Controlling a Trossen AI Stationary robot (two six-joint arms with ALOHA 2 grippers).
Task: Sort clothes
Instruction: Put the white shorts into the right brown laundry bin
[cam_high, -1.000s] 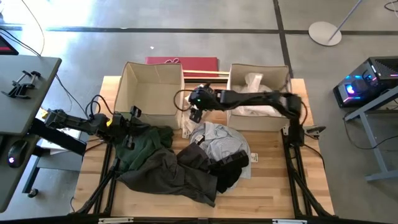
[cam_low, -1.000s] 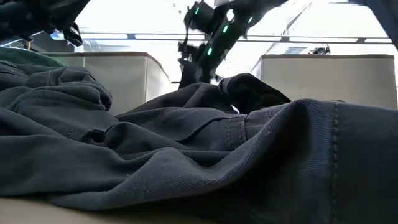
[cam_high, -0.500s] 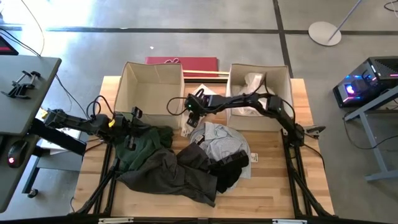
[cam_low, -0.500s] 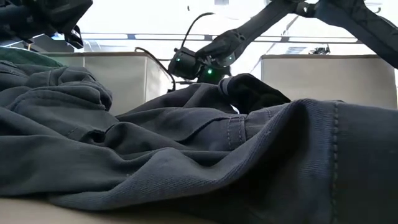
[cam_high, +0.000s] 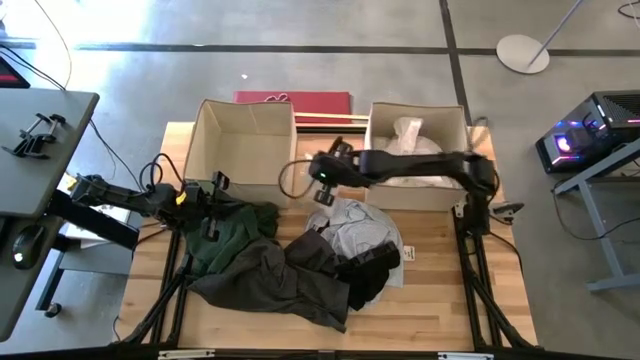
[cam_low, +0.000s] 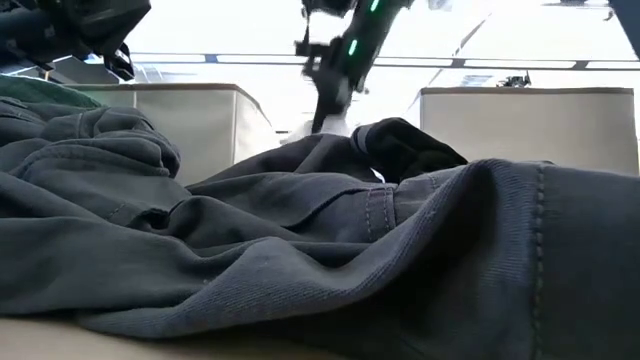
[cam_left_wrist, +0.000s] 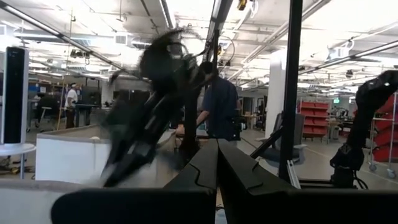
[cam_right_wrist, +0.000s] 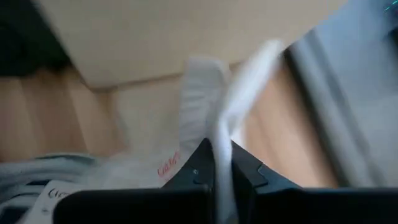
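Observation:
A pile of clothes lies on the wooden table (cam_high: 440, 300): a dark green garment (cam_high: 230, 232), a charcoal one (cam_high: 285, 285) that fills the low view (cam_low: 300, 260), a light grey one (cam_high: 358, 225) and a small black one (cam_high: 372, 268). My right gripper (cam_high: 322, 188) hangs over the gap between the two beige boxes, shut on a white cloth (cam_right_wrist: 199, 87). My left gripper (cam_high: 214, 192) is shut and empty, just above the green garment; it also shows in the low view (cam_low: 105, 45). My right gripper pinches a narrow strip of the white cloth (cam_right_wrist: 224, 134) between its two fingers. In the low view the fingers (cam_low: 325, 95) point down from above. The strip runs away from the fingertips, and the cloth's lower part (cam_low: 335, 125) is hidden behind the charcoal garment.
The left beige box (cam_high: 245, 110) and the right beige box (cam_high: 372, 150), which holds white clothes (cam_high: 410, 135), stand along the table's far side. A red flat thing (cam_high: 295, 98) lies behind them. A person (cam_left_wrist: 219, 106) stands in the room beyond.
My right gripper dipped down between the two boxes, then rose again and shifted a little toward the table's right and near edge, turning at the wrist. A white cloth now trails up from below its fingers.

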